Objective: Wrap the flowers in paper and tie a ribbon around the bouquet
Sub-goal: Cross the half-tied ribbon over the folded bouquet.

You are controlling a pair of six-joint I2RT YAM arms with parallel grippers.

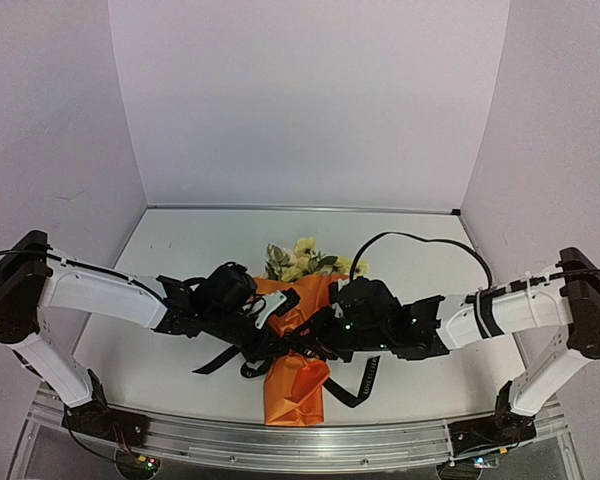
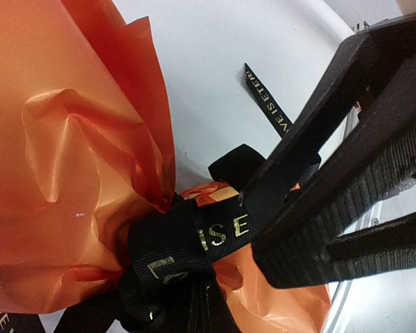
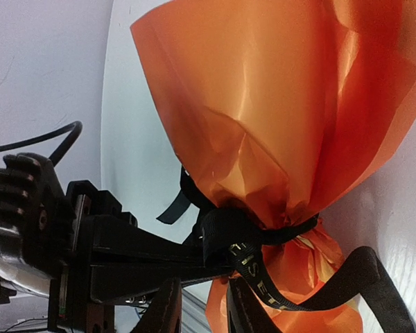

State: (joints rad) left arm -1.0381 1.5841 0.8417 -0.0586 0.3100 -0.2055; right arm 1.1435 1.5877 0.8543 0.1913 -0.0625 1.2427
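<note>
The bouquet (image 1: 298,385) lies mid-table, a cone of orange paper (image 3: 263,104) with pale yellow flowers (image 1: 302,260) at its far end. The black lettered ribbon (image 2: 222,229) is cinched round the paper's narrow neck. My left gripper (image 2: 173,305) is shut on the ribbon at the knot, and its fingers (image 3: 145,257) come in from the left in the right wrist view. My right gripper (image 3: 202,291) is at the neck from the other side. Its jaws stand a little apart with light showing between them. The ribbon (image 3: 263,277) runs across one finger, not between the two.
Loose ribbon tails lie on the white table left (image 1: 215,360) and right (image 1: 365,380) of the bouquet. A metal rail (image 1: 280,445) runs along the near edge. A black cable (image 1: 420,240) arches over the right arm. Pale walls close the back and sides.
</note>
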